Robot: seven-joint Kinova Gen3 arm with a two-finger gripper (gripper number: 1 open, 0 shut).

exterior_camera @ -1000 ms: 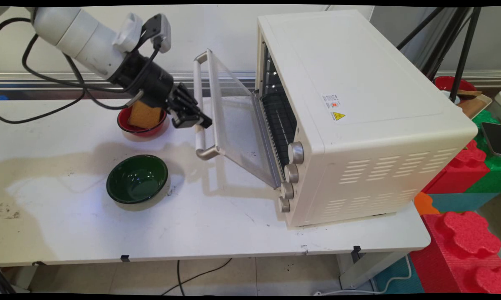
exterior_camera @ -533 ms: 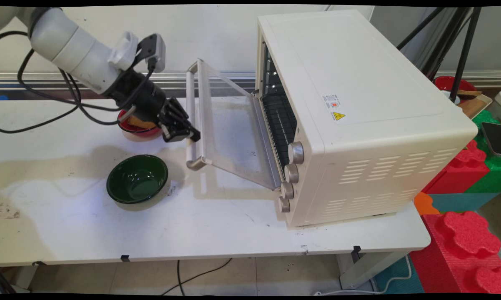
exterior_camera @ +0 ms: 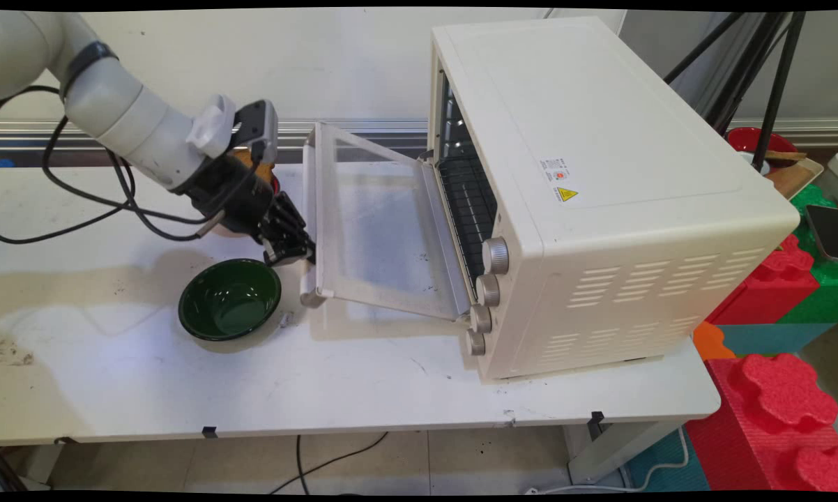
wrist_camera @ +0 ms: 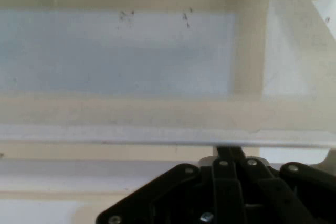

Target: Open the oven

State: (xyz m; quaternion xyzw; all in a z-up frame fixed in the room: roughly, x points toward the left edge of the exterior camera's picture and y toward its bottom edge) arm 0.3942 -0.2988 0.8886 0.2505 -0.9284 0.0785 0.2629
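Gripper clamped on oven door handle.
Jaws closed around the bar hold the glass door part-lowered over the tabletop; green bowl just beside.

white table carries cream toaster oven at right, green bowl left-centre, red bowl mostly hidden behind arm

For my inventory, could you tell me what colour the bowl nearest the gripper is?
Dark green bowl, clearest in the main view.

Green bowl on the white table, foam blocks stacked right, tripod behind.
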